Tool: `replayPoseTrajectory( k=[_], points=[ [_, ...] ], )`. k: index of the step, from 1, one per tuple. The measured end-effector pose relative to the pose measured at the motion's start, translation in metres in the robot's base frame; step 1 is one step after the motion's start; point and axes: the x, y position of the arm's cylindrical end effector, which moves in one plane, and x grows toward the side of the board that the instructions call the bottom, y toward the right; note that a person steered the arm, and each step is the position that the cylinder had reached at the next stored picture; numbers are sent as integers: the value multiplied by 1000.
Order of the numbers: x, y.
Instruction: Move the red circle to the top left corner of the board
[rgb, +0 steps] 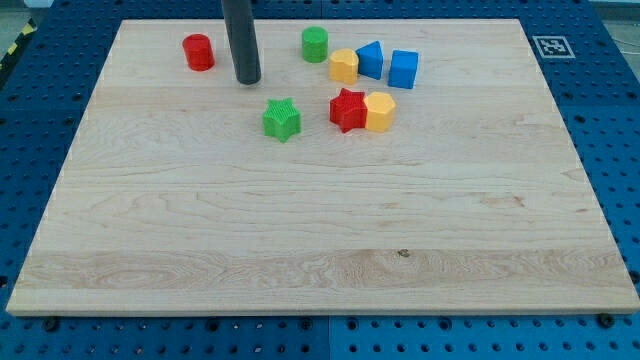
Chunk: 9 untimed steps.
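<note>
pale wood makes up the board (320, 230), which is laid on a blue perforated table (610, 120). the red circle (199, 52) is seen near the view's top left, standing upright on the board, short of the corner itself. my tip (248, 80) is placed just to the view's right of the red circle and slightly lower, apart from it, with bare wood showing between the 2. no hand or jaw is carried by the arm (only a straight dark rod), so nothing is grasped or clamped; the tip is seen touching no block.

a green circle (315, 44) is found near the top edge, right of the rod. a yellow block (344, 66), a blue block (370, 60) and a blue cube (403, 69) are lined up in a close row to its right. lower down, a green star (282, 119) stands alone, and a red star (347, 110) is pressed against a second yellow block (380, 111). a black and white marker (551, 46) is fixed at the view's top right.
</note>
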Motion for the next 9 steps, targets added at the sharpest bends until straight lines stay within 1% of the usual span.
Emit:
replayPoseTrajectory(
  k=[1, 4, 5, 6, 9],
  points=[
    [-5, -11],
    [-60, -61],
    [-68, -69],
    [-61, -68],
    [-60, -73]
  ],
)
